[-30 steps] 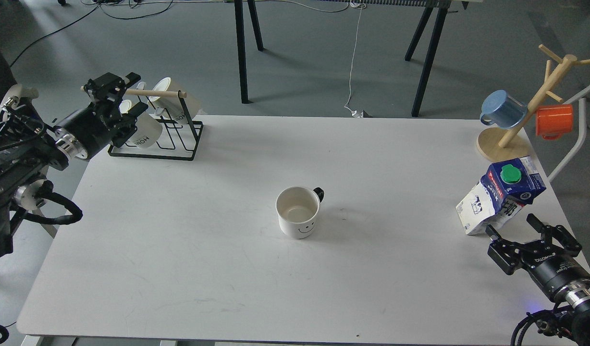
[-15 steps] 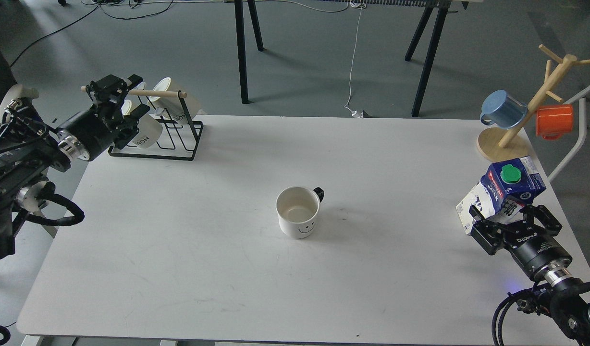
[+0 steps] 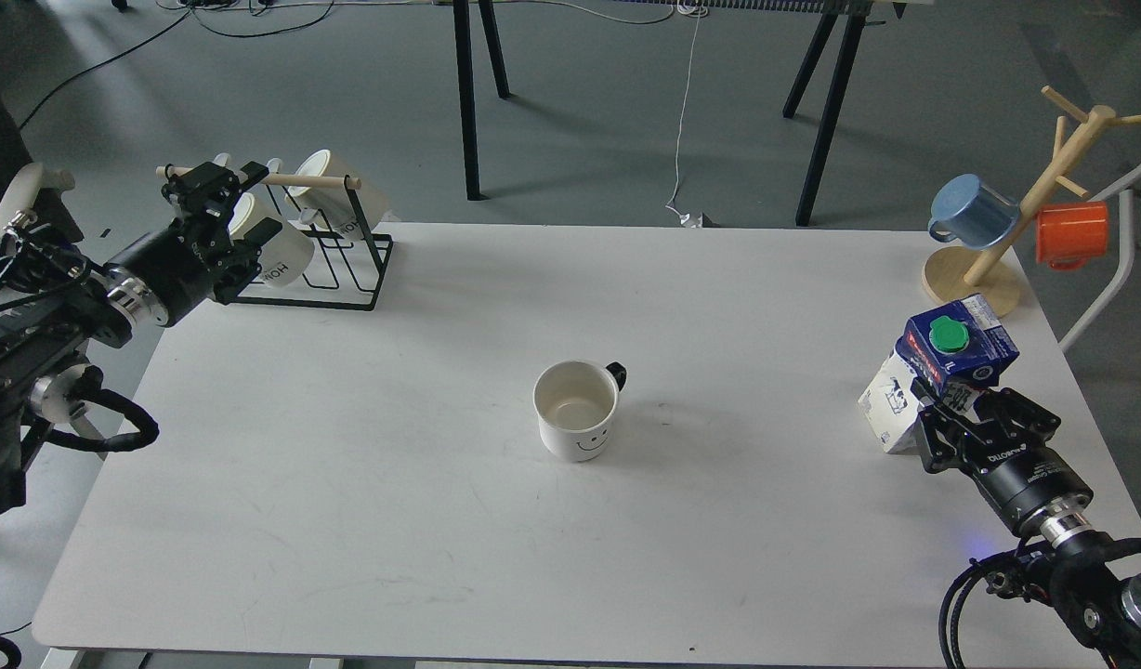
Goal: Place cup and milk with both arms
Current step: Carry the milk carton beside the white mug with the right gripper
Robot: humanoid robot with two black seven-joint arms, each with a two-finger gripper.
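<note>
Head view: several cups (image 3: 577, 410), one milk carton (image 3: 933, 372).

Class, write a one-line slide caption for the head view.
Right gripper grips blue-and-white milk carton; left gripper at wire mug rack; white smiley mug centre-table.

Lab setting, white table (image 3: 347, 446), grey floor (image 3: 608, 139), loose cables (image 3: 687, 111)

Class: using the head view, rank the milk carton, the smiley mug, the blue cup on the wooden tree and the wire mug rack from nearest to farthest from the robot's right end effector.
From the right end effector:
1. Milk carton, right at its fingers.
2. Blue cup, hanging at the table's far right.
3. Smiley mug, table centre.
4. Wire mug rack, far left corner.
</note>
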